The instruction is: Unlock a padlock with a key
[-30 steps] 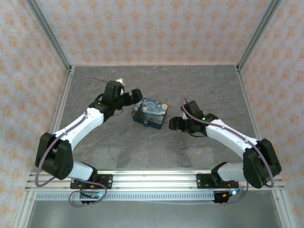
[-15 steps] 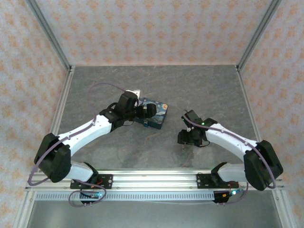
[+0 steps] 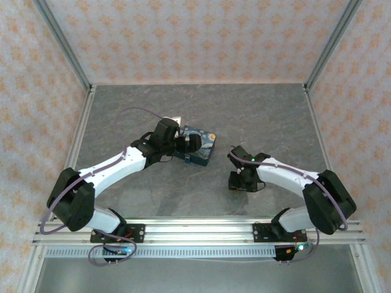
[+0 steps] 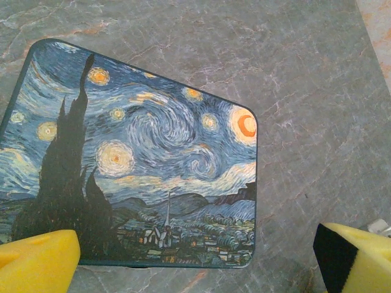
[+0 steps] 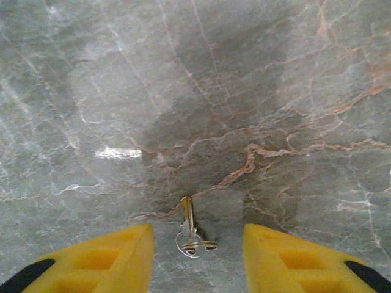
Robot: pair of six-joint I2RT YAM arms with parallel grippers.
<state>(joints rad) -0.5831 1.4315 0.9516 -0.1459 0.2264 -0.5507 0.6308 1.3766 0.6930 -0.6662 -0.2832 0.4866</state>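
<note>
Right gripper (image 5: 195, 247) low over the key (image 5: 189, 227), left gripper (image 4: 195, 259) over the painted tin (image 4: 153, 152).

In the right wrist view the key lies flat on the grey marble table (image 5: 275, 91). It is in the gap between the two yellow fingers (image 5: 104, 259), which are spread apart and do not touch it. Its long axis runs almost straight away from the gripper. The blade points to the far side, and the end with the small wire ring is nearest to the fingers. In the top view the right gripper (image 3: 240, 181) is down near the table, right of the tin (image 3: 204, 151) and apart from it. The left gripper (image 3: 190, 143) hangs above the tin. Its fingers are also spread wide, one at each side of the tin's near edge, and hold nothing.
</note>
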